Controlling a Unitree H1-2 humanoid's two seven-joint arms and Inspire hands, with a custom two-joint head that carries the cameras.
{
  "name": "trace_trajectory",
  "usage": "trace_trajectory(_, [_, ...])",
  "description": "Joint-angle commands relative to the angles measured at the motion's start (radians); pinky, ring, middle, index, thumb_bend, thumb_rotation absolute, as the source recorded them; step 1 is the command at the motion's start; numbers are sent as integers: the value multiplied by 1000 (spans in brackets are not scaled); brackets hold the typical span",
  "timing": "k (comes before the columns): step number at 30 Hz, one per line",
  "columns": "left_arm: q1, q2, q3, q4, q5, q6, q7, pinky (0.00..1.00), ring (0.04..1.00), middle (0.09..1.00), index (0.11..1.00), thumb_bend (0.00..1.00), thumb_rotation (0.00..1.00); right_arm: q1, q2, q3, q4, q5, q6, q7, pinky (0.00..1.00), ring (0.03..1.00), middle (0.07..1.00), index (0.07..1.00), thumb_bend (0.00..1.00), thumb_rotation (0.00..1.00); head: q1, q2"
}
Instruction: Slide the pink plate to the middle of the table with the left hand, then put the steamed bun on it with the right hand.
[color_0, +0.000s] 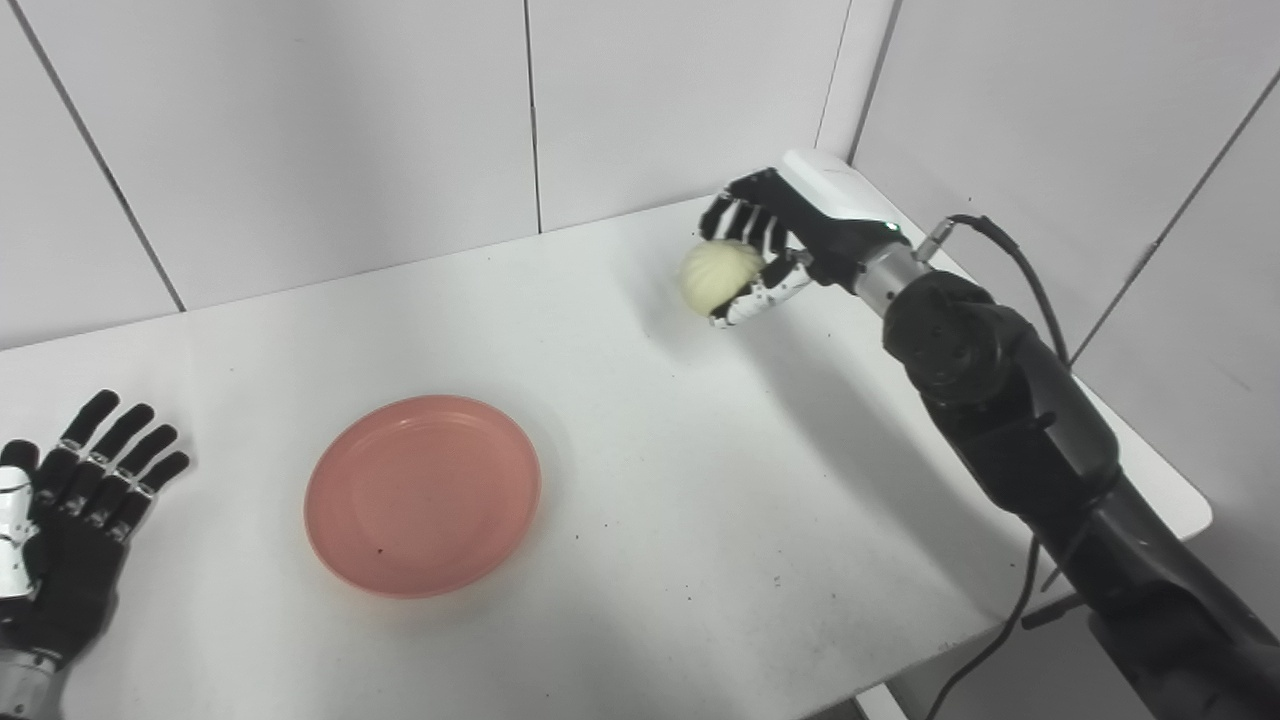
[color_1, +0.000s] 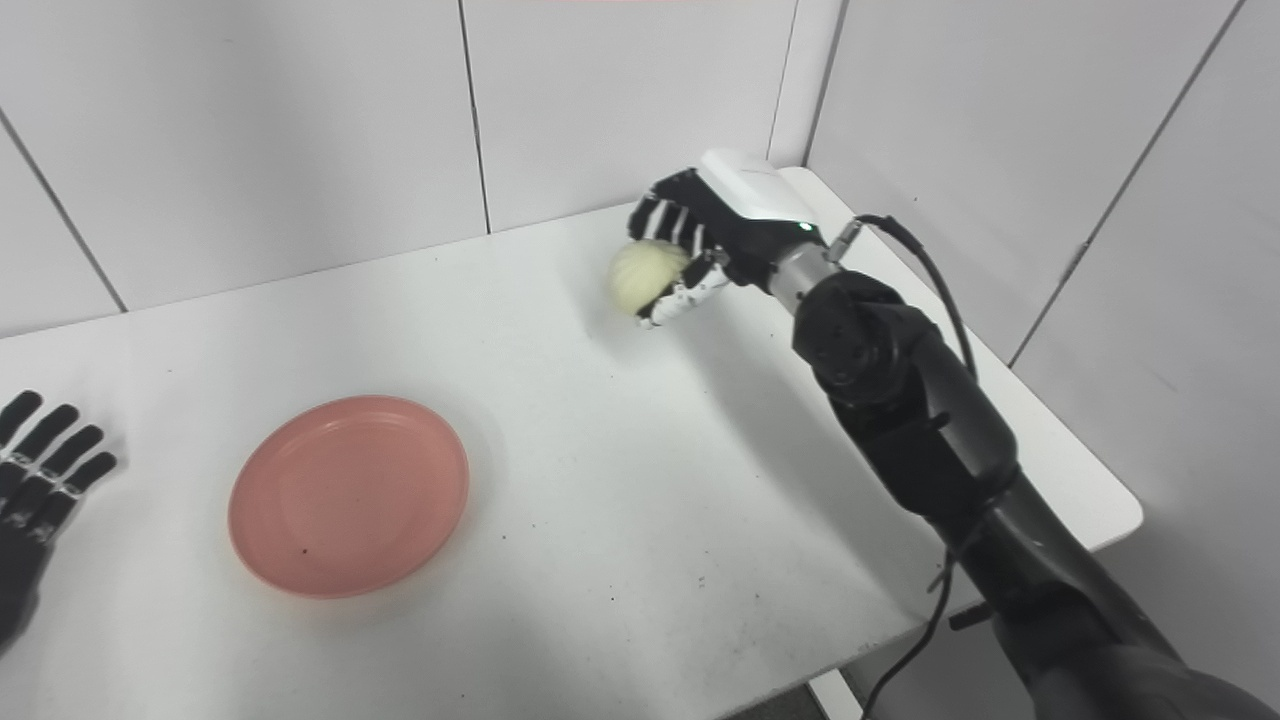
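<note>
The pink plate lies flat and empty on the white table, at about its middle. My left hand rests open on the table at the far left, apart from the plate, fingers spread. My right hand is at the back right of the table, shut on the pale yellow steamed bun, fingers over its top and thumb below. The bun looks lifted a little above the table. In the right eye view the bun and the plate show the same way.
White wall panels stand close behind the table and along its right side. The table's right edge runs under my right arm. A black cable loops from my right wrist down past the table's front edge.
</note>
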Motion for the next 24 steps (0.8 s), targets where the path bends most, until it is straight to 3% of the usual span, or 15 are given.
trace_trajectory(1, [102,-53,-39,24,41,95,45,821,849,875,875,600,907,-69,0,16,-23,-15,-3,17,384,428,453,536,520,0,24,-1])
trace_trajectory(8, [130,-107,-77,-91,70,146,131,882,888,903,898,576,972,-158,85,107,65,-1,-103,25,388,431,454,539,519,0,147,3])
trace_trajectory(13, [137,-145,-99,-153,93,189,202,896,899,913,903,568,993,-212,155,174,80,-7,-116,49,361,411,441,547,516,0,214,8])
trace_trajectory(15, [138,-158,-105,-170,101,201,220,898,902,917,909,562,998,-226,180,199,86,-17,-127,53,395,405,438,547,516,0,242,11])
trace_trajectory(17, [138,-168,-113,-182,109,210,233,903,908,923,916,554,1000,-238,199,223,94,-35,-132,54,496,401,431,547,517,0,270,15])
trace_trajectory(19, [137,-177,-122,-187,117,214,240,914,915,929,925,545,1000,-246,219,232,111,-17,-146,60,376,394,432,548,516,0,306,20])
trace_trajectory(24, [132,-195,-137,-197,139,221,261,914,913,927,922,536,1000,-258,260,248,135,-1,-151,81,333,400,434,547,515,0,343,31])
